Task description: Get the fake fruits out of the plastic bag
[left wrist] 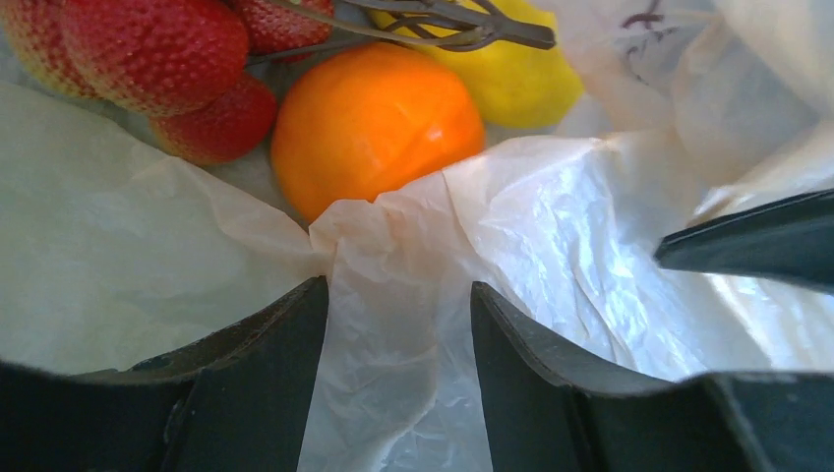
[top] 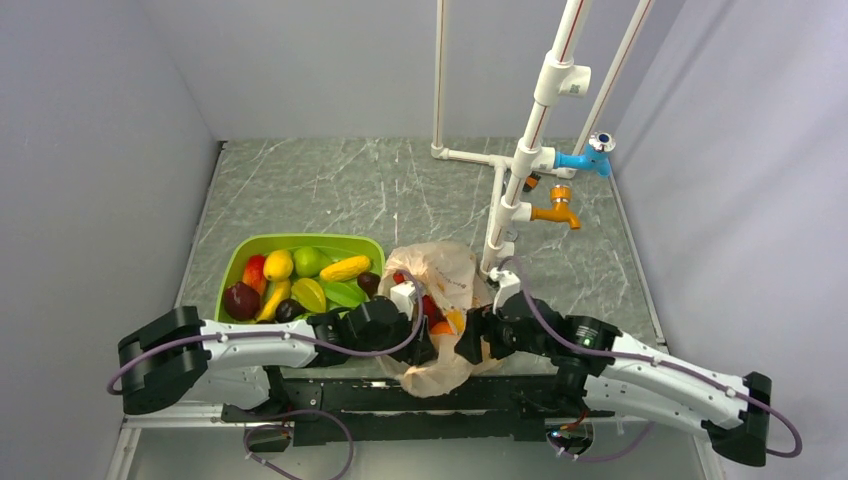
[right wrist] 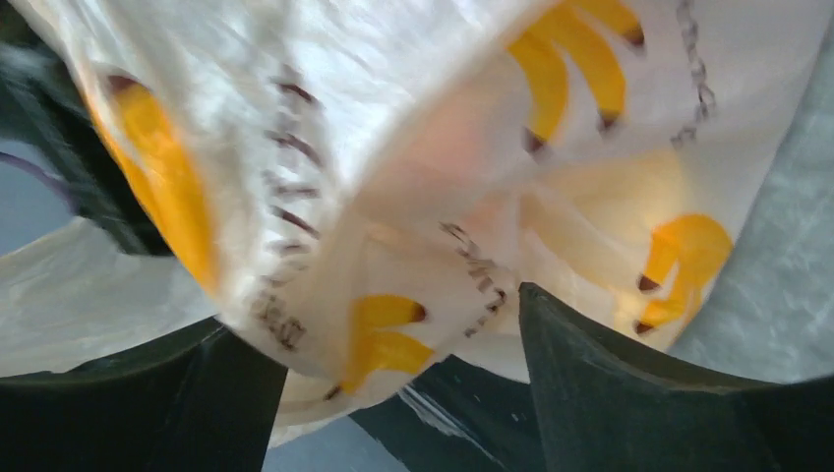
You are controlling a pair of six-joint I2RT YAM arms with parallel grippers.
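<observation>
Plastic bag (top: 445,270) is showing some fake fruits (top: 438,322) overhead. Red bunch (left wrist: 148,59) is running off left-wrist view's top edge. Bag lettering (right wrist: 479,265) is showing blurred, unreadable.

The tub (top: 300,238) stands on the table (top: 300,180) near the near left corner, with loose fruit (top: 310,293) in it. The plastic bag (top: 445,270) lies just right of the tub, at the middle of the near edge. The fake fruits (top: 432,310) lie inside the bag. The pipe frame (top: 520,170) stands behind the bag, two taps (top: 585,158) on its right side. The left gripper (left wrist: 398,295) is at the bag's left side, the right gripper (right wrist: 379,315) at its right side. A fold of the bag lies between the fingers of each.
</observation>
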